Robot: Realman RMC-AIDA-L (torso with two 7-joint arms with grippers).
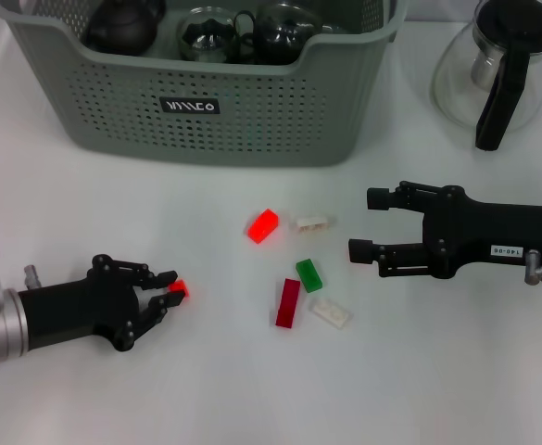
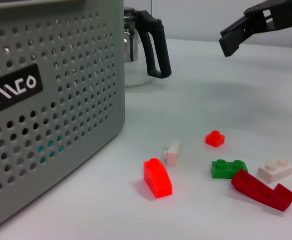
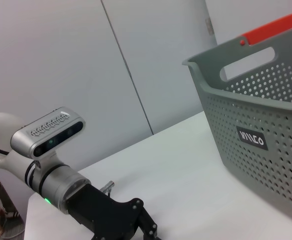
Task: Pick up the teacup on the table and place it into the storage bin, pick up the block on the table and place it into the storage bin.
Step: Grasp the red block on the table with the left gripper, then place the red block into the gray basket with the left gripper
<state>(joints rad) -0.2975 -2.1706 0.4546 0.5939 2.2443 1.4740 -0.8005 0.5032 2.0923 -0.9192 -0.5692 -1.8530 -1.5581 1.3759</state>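
Observation:
The grey-green perforated storage bin stands at the back, with dark and glass tea vessels inside; no teacup shows on the table. My left gripper is low at the front left, its fingertips closed on a small red block, which does not show in the left wrist view. My right gripper is open and empty to the right of the loose blocks. These are a bright red one, a white one, a green one, a dark red one and another white one.
A glass teapot with a black handle stands at the back right, beside the bin. The right wrist view shows the bin's wall and my left arm across the table.

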